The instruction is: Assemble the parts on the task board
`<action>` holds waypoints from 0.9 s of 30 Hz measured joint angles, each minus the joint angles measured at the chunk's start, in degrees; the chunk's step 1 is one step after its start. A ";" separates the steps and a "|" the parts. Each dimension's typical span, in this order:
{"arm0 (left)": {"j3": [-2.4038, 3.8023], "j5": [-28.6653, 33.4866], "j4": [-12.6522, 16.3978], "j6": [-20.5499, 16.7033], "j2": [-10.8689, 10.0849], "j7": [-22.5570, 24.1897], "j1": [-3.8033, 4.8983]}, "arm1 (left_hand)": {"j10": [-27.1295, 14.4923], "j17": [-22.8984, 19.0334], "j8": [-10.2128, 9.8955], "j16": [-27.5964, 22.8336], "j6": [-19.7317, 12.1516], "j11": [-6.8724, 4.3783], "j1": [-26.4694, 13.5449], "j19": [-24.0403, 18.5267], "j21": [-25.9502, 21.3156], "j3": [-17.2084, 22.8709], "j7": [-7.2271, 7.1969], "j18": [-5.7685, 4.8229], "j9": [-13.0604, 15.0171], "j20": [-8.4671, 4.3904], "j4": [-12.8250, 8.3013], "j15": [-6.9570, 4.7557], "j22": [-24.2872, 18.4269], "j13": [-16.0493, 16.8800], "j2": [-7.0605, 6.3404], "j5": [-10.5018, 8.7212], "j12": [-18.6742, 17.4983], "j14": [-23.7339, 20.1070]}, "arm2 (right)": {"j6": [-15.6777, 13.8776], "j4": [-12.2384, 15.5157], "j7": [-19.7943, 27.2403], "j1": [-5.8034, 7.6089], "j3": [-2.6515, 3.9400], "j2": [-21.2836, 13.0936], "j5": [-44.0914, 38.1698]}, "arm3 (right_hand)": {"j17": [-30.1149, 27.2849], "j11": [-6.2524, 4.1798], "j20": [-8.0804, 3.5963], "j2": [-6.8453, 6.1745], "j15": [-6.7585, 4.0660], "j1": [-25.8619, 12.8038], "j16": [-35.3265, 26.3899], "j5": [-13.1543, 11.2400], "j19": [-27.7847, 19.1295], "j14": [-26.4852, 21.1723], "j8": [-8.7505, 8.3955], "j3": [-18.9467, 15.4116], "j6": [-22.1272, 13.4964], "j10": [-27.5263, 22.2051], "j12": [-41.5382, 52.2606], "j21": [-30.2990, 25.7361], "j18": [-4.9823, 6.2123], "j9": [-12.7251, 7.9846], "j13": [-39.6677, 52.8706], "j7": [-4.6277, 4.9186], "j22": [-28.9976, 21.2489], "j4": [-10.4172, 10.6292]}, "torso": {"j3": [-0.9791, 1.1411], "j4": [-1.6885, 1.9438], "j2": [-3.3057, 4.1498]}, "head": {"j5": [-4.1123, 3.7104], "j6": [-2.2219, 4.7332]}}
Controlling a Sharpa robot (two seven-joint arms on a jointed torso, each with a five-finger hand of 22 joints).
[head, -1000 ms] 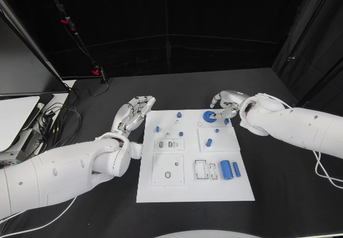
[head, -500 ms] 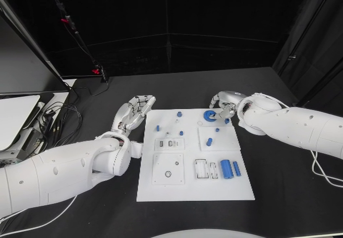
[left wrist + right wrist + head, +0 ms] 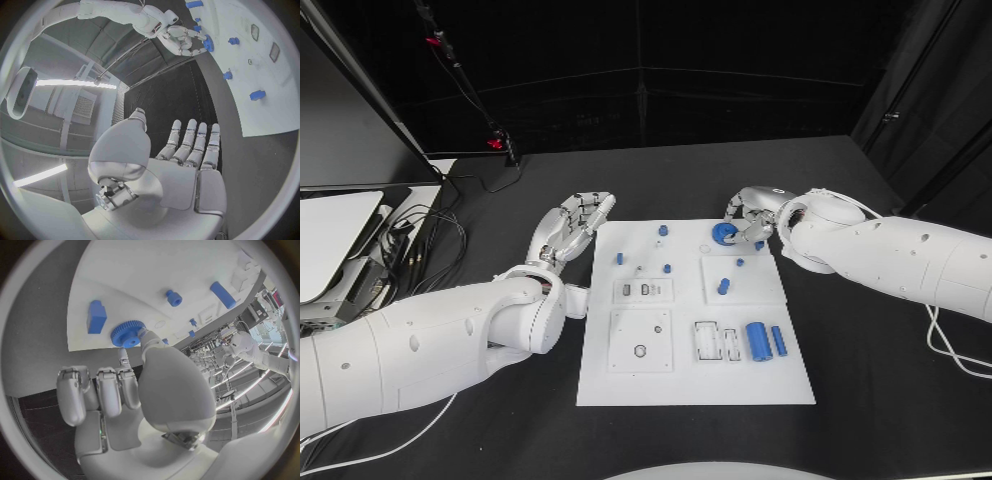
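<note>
The white task board (image 3: 689,385) lies in the middle of the black table. At its far right corner my right hand (image 3: 751,212) pinches a blue gear (image 3: 723,233) between thumb and a finger, right at the board's surface. The right wrist view shows the gear (image 3: 127,334) at the fingertips, with a blue block (image 3: 95,316) and a small blue peg (image 3: 173,297) beyond it. My left hand (image 3: 574,226) lies just off the board's far left corner, fingers straight and apart (image 3: 190,140), holding nothing. A blue cylinder (image 3: 756,341) and a blue bar (image 3: 777,340) lie near the board's right edge.
Several small blue pegs (image 3: 666,269) stand on the far half of the board. Cables (image 3: 404,236) and a dark monitor (image 3: 358,130) sit at the table's left. Black table stretches in front of the board and to its right.
My right hand has shifted very slightly at the blue gear, which has stayed in the same place on the board. The left hand has not moved.
</note>
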 measured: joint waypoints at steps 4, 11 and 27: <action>0.00 0.00 0.00 0.00 -0.01 0.00 0.00 | 0.00 0.00 0.00 0.00 0.00 0.00 0.00 0.00 0.00 0.00 0.00 0.00 0.00 0.00 0.00 0.00 0.00 0.00 0.00 0.00 0.00 0.00 | 0.47 -0.15 -0.37 -0.06 0.01 0.20 -0.06 | 0.00 0.00 -0.14 0.22 -0.06 0.22 0.00 -0.20 0.14 0.06 0.00 0.10 0.20 0.00 0.00 0.00 0.00 -0.07 0.00 -0.09 0.00 0.10 | 0.00 0.00 0.00 | 0.12 -0.08; 0.00 0.00 0.01 0.00 -0.01 0.00 0.00 | 0.00 0.00 0.00 0.00 0.00 0.00 0.00 0.00 0.00 0.00 0.00 0.00 0.00 0.00 0.00 0.00 0.00 0.00 0.00 0.00 0.00 0.00 | 0.80 -0.21 -0.85 -0.07 0.11 0.36 -0.13 | 0.00 0.00 -0.22 0.68 -0.43 0.67 0.00 -0.32 0.22 0.02 -0.23 0.66 2.57 0.00 0.00 0.00 0.01 -0.49 0.00 -0.52 0.00 -0.03 | 0.00 0.00 0.00 | 0.20 -0.20; 0.00 0.00 0.01 0.00 -0.01 0.00 -0.01 | 0.00 0.00 -0.30 0.00 0.00 0.00 0.00 0.00 0.23 -0.16 0.00 0.00 0.00 0.00 0.16 0.00 0.00 0.00 0.00 0.21 0.00 0.00 | 0.80 -0.11 -1.52 0.07 0.24 0.57 -0.21 | -0.01 -1.87 -2.07 3.60 -2.38 1.93 0.00 -1.20 0.22 0.12 -6.54 4.05 12.95 0.21 0.00 0.00 0.01 -3.16 0.00 -1.03 -0.01 -2.33 | 0.00 0.00 -0.01 | 0.34 -0.39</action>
